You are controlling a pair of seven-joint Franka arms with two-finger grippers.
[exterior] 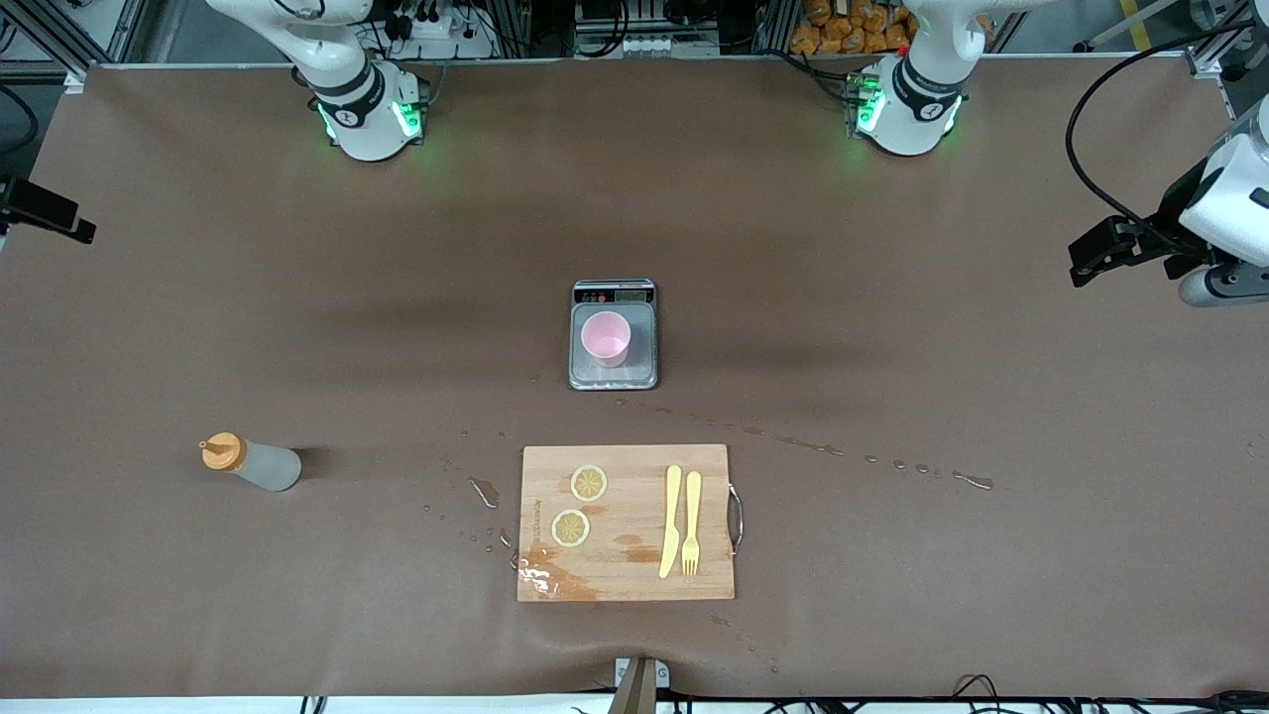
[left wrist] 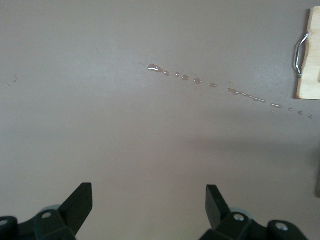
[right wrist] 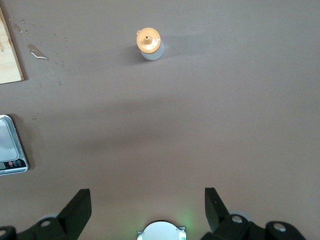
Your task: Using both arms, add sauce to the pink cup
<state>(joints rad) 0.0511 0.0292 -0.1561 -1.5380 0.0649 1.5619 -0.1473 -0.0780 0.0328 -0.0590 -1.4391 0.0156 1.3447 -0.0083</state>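
The sauce bottle point(exterior: 250, 463), translucent with an orange cap, stands upright on the brown table toward the right arm's end; it also shows from above point(right wrist: 149, 44). The pink cup point(exterior: 606, 337) stands on the grey scale point(exterior: 614, 372) at the table's middle. My left gripper point(left wrist: 149, 192) hangs open over bare table at the left arm's end, well away from the cup. My right gripper point(right wrist: 148, 192) is open and empty, high over the table near its own base point(right wrist: 161, 232), with the bottle well clear of it. Both arms are moving slowly.
A wooden cutting board point(exterior: 627, 585) lies nearer the camera than the scale, with two lemon slices point(exterior: 589, 483), a yellow knife point(exterior: 672, 521) and a fork point(exterior: 692, 523) on it. Water droplets point(exterior: 892, 463) trail across the table toward the left arm's end.
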